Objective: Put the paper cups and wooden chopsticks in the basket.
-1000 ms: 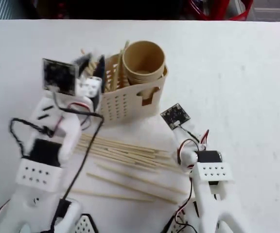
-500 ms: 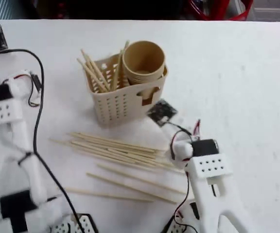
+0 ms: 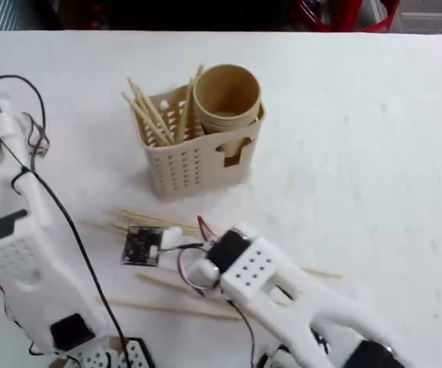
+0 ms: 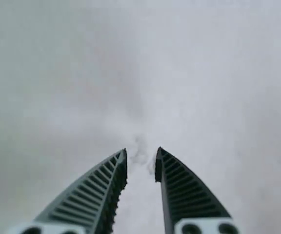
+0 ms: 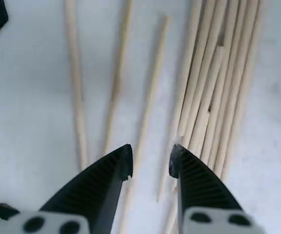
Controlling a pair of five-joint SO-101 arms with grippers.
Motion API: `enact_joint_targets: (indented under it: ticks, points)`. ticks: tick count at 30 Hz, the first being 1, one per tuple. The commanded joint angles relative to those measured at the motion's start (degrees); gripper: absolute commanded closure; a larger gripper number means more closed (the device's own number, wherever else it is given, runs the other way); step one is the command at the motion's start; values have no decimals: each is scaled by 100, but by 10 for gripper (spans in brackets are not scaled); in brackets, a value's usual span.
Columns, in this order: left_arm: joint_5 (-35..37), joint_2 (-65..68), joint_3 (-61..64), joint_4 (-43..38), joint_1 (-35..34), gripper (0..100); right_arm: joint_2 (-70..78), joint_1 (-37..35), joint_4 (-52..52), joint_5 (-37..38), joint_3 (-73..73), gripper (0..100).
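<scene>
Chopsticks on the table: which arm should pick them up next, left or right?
Probably the right arm. The right gripper hangs open directly over the loose chopsticks. The left gripper faces bare table, with no chopsticks near it.

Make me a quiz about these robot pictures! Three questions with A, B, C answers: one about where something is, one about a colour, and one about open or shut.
1. Where are the paper cups?
A. Inside the basket
B. Lying flat beside it
C. Held up by an arm

2. What colour is the basket?
A. Red
B. Cream
C. Black

3. How is the right end effector?
A. Shut on a chopstick
B. Shut on a cup
C. Open

Answers:
1 A: the cups stand nested inside the basket.
2 B: its perforated walls are cream.
3 C: its jaws stand apart above the loose chopsticks.
</scene>
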Motion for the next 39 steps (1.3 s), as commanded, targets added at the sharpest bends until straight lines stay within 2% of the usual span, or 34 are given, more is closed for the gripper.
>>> enact_joint_targets:
  ticks: [1, 7, 14, 21, 26, 37, 39]
  points:
    - [70, 462, -1574, 668, -22, 883, 734, -435, -497, 35, -53, 861]
    - [70, 1367, -3112, 1336, -48, 883, 1103, -804, -760, -255, -62, 851]
    - [79, 1974, -4501, 2013, -31, 883, 1156, -1235, -409, -607, -35, 704]
    - [79, 2413, -5530, 2488, -48, 883, 1165, -1218, -418, -826, -44, 714]
    - [79, 2651, -6057, 2655, -75, 883, 1244, -787, -620, -844, -62, 714]
    - [79, 2686, -6330, 2769, -84, 883, 3073, -760, -215, -1037, -1134, 717]
    - [79, 2668, -6330, 2769, -84, 883, 3196, -743, -189, -1037, -1178, 752]
